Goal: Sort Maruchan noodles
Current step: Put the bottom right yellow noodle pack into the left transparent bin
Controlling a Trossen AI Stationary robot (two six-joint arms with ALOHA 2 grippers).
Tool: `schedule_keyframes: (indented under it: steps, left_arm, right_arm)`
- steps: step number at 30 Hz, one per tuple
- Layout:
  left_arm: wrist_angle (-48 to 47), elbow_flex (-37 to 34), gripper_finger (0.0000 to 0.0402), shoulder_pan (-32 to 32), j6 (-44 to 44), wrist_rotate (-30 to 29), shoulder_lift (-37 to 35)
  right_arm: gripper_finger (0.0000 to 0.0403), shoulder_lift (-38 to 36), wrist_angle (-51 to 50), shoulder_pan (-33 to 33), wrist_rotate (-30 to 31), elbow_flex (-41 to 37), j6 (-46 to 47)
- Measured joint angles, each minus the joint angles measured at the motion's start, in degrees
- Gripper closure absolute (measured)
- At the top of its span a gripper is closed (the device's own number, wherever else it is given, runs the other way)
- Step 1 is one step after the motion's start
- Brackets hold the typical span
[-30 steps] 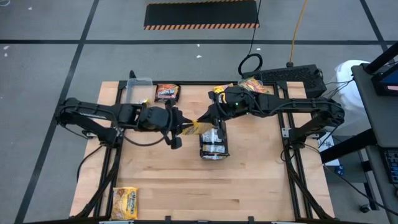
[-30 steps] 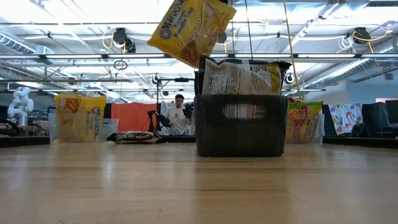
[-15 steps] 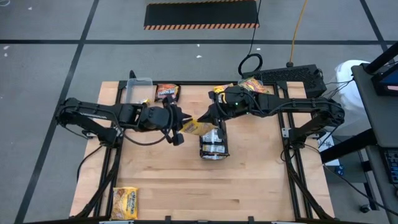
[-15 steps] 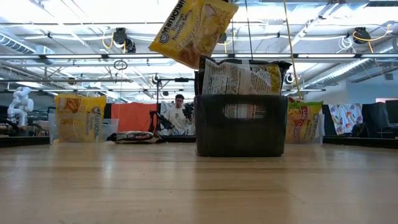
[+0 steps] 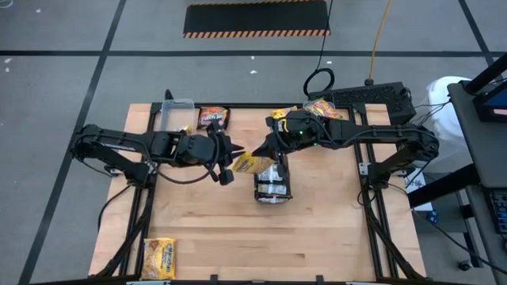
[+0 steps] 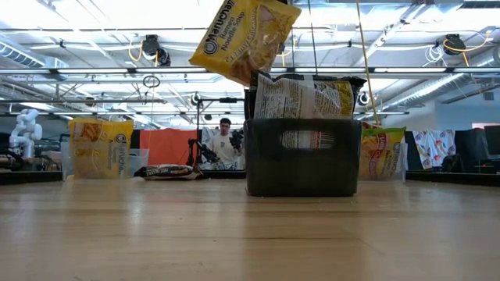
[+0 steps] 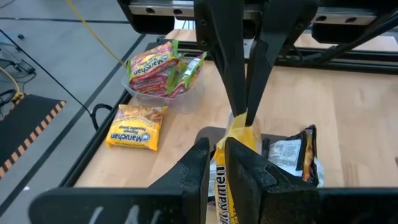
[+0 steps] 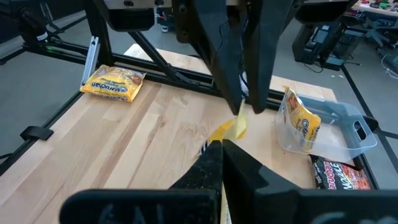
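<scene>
Between the two hands, above the middle of the desk (image 5: pixel 317 237), hung one yellow flat plastic Maruchan noodle packet (image 5: pixel 247 163), pinched by the right hand only. Left hand (image 5: pixel 232 161) had its fingers slightly apart around the packet's left end; right hand (image 5: pixel 265 150) was clamped fully shut on the top edge. Both hands showed in the wrist views, only the right hand's fingers meeting on yellow film with the other hand's fingers straight across.

Packet's long axis ran roughly left-right, arm to arm, tilted in the low view with one corner down. It hung above and just left of the dark grey rectangular tray (image 6: pixel 303 156), which still stood full of upright packets.

Neither hand was nearer, so this read as a handover.

Destination guess: the clear plastic tub (image 5: pixel 174 115) at the back left already held a yellow packet, on the left arm's side. Green-edged packets (image 7: pixel 160 66) sat in a tub back right. Risk: both pulling could tear the film.
</scene>
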Motion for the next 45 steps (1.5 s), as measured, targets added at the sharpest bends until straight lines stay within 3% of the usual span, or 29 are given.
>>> schedule_keyframes:
  steps: [8, 15, 30, 45]
  left_arm:
    - [0.33, 0.00, 0.0343, 0.00, -0.44, 0.19, 0.02]
    - [0.24, 0.00, 0.0343, 0.00, -0.63, 5.06, 0.02]
    - [0.16, 0.02, 0.0343, 2.06, -3.87, 5.31, 1.72]
    - [2.31, 0.02, 0.0344, 2.69, 0.80, 7.69, 5.57]
  right_arm:
    - [0.0403, 0.00, 0.06, 0.00, 0.00, 0.00, -0.42]
    - [0.0403, 0.00, 0.09, 0.01, -0.02, 0.00, -0.44]
    - [0.0403, 0.02, 0.09, 0.02, -0.02, -0.02, -0.44]
    - [0.0403, 0.11, -1.54, 0.02, -0.04, -0.15, -1.31]
